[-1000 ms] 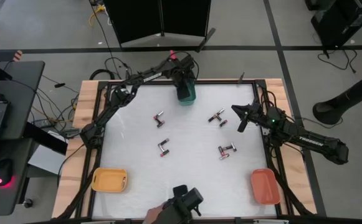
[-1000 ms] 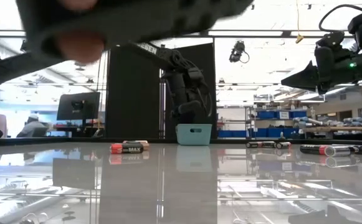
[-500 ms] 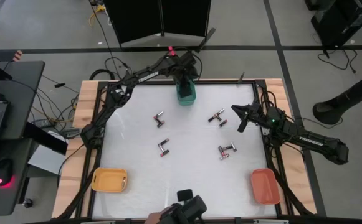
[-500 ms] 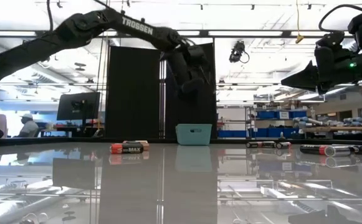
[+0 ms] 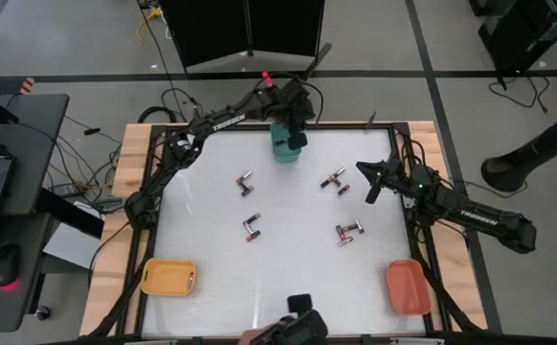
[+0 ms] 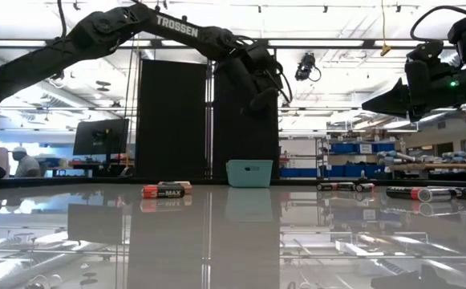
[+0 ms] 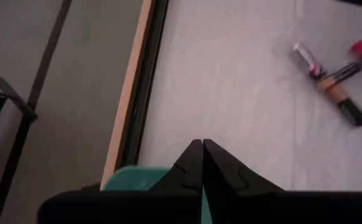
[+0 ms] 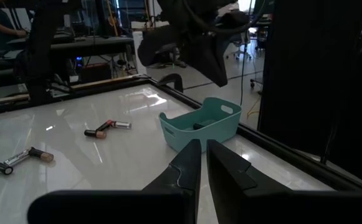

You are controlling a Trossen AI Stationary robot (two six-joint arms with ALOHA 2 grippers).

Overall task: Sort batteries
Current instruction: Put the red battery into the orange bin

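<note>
Small batteries lie in loose groups of two or three on the white table: one group (image 5: 245, 182) left of centre, one (image 5: 251, 227) nearer, one (image 5: 335, 180) right of centre and one (image 5: 349, 232) nearer right. A teal bin (image 5: 280, 149) stands at the table's far edge. My left gripper (image 7: 202, 146) hangs shut and empty high above the bin's right side (image 5: 298, 139). My right gripper (image 8: 203, 148) hovers shut and empty above the table's right part (image 5: 367, 182), pointing toward the bin.
A yellow tray (image 5: 168, 277) stands at the near left corner and a red-orange tray (image 5: 407, 286) at the near right. A person's hand with a dark device (image 5: 297, 331) shows at the near edge. Open table lies between the battery groups.
My left gripper has risen from just above the teal bin and swung a little toward the table's right edge. The dark device at the near edge has shifted toward the right and no longer blocks the low view.
</note>
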